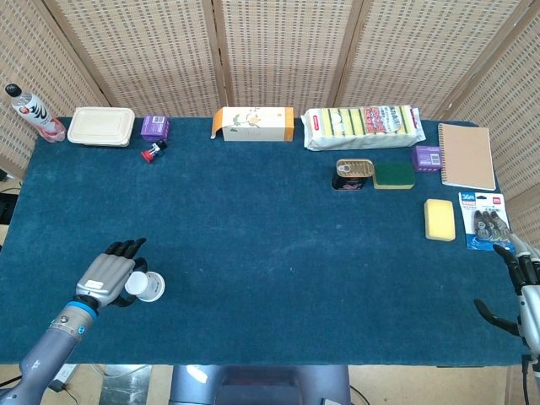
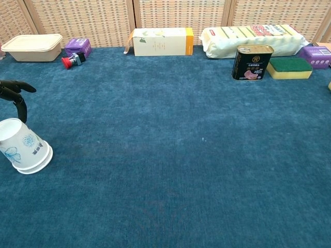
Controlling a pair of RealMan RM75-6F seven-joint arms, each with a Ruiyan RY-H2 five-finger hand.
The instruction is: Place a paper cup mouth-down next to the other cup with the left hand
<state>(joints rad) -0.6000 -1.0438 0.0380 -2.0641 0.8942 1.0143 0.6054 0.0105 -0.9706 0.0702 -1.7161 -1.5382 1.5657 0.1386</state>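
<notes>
Paper cup mouth-down, tilted, near front-left table edge against left robot hand, whose fingers wrap it loosely; second cup nested inside it; seat rim flat, then spread fingers straight off to avoid tipping.

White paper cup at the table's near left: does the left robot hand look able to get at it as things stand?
Probably yes. The left robot hand is right beside the white paper cup, fingers alongside it, with nothing between them.
</notes>
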